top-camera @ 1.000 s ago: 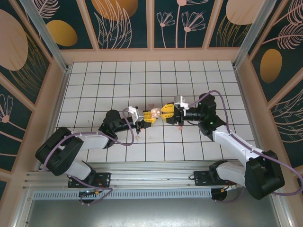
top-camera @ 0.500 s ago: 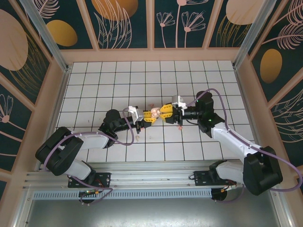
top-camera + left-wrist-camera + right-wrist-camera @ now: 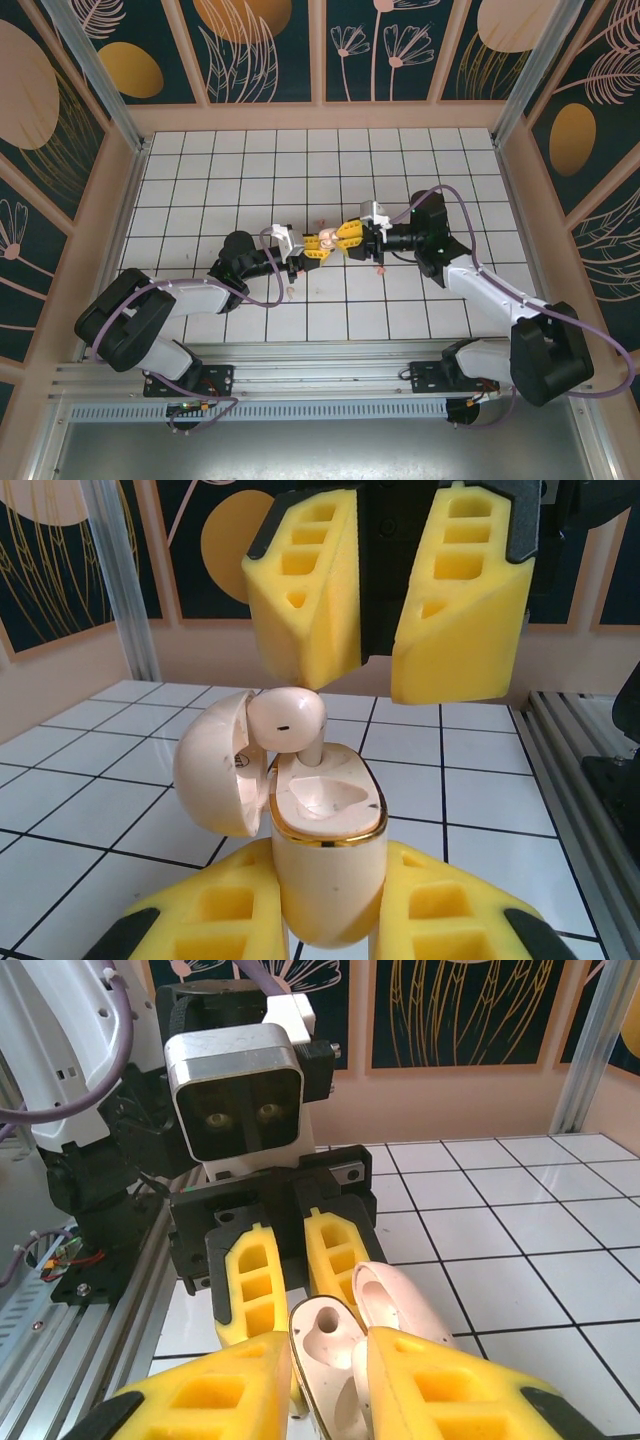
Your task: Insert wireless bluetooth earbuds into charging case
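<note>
The beige, gold-rimmed charging case stands upright with my left gripper shut on its body, lid swung open to the left. One pale beige earbud has its stem in the case's far slot; the near slot is bare. My right gripper hovers just above it, jaws apart, one fingertip over the bud's head. In the right wrist view the case shows between the open right gripper fingers. From above, both grippers meet at the case.
A few small things lie on the white tiles, among them a beige one near the left arm and a pink one under the right wrist. Wooden walls ring the floor, and an aluminium rail runs along the near edge.
The right arm has crept a little left toward the case and its jaws have narrowed slightly. The left gripper and case have stayed put.
</note>
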